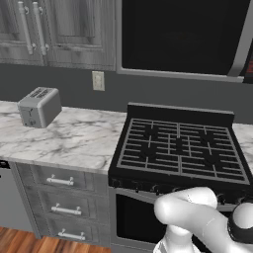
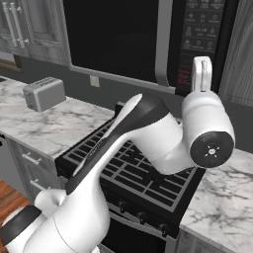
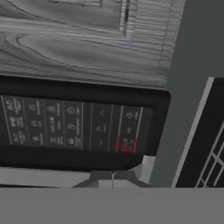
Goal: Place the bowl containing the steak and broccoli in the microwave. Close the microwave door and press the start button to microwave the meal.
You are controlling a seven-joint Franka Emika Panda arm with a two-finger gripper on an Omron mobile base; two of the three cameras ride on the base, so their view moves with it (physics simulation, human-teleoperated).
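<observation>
The microwave (image 2: 148, 39) hangs above the stove. Its door (image 1: 178, 37), a wide glossy black panel (image 2: 113, 37), stands shut, with a grey handle (image 2: 164, 44) beside the control panel (image 2: 200, 29). My gripper (image 2: 201, 62) is shut and empty. It points up at the lower part of that panel, still a short way off from it. In the hand view the button panel (image 3: 74, 124) lies sideways, and its red buttons (image 3: 127, 144) sit just above my closed gripper (image 3: 113, 178). The bowl, the steak and the broccoli are hidden.
A black gas stove (image 1: 180, 146) sits below the microwave, with marble counter (image 1: 69, 138) on both sides. A small silver toaster (image 1: 39, 106) stands at the back left. Grey wood cabinets (image 1: 54, 29) hang to the left, and drawers (image 1: 62, 183) sit under the counter.
</observation>
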